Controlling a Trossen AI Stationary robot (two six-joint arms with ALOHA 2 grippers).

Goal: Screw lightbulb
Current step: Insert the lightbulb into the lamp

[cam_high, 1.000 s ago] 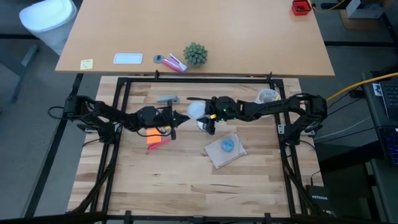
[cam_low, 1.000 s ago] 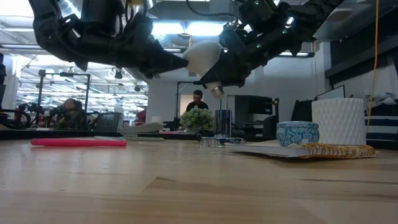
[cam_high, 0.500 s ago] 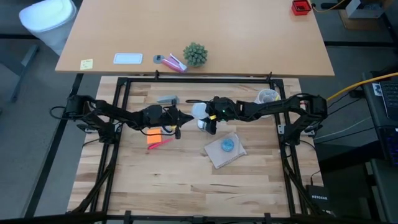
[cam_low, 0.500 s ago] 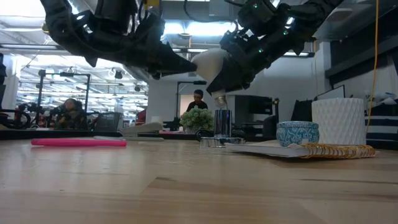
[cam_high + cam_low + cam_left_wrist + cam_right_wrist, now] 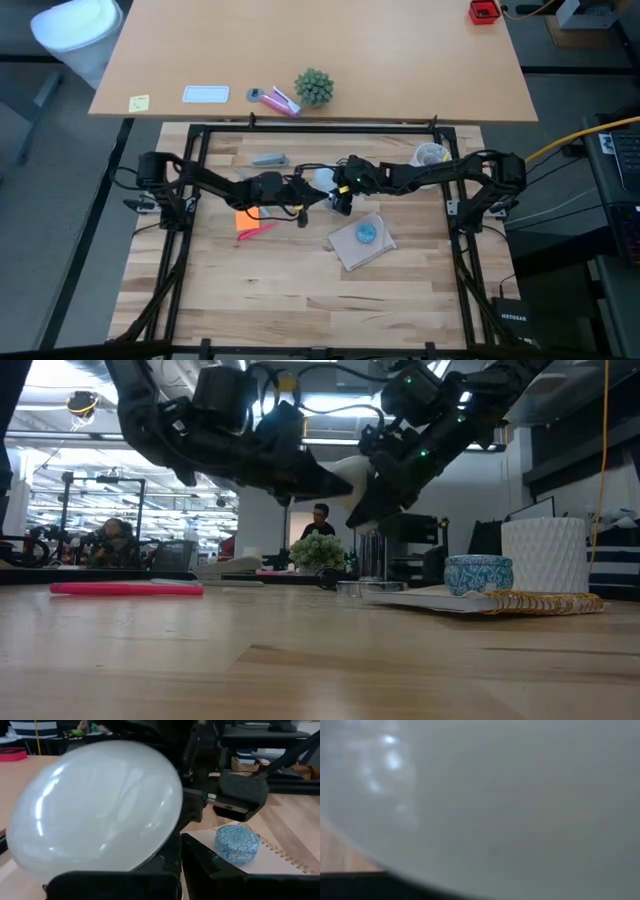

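The lightbulb (image 5: 345, 468) is gripped by the right gripper (image 5: 335, 190) above the bench (image 5: 300, 290), clear of its edges. The left gripper (image 5: 312, 198), fingers closed, is just beside it. The blue blob (image 5: 236, 843) behind is shown by all but the right wrist view.

Overhead, table-level, two wrist close-ups

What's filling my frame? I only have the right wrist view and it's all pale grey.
Observer: That's the lightbulb. The low view shows it held in the right gripper, up off the table.
Operator: Where's left?
Observer: The left gripper is shut, and its tip is right beside the globe, on the side away from the right gripper.
Operator: Anything nearby on the table?
Observer: The left wrist view shows a blue patterned dish sitting on a spiral notebook, just past the bulb.
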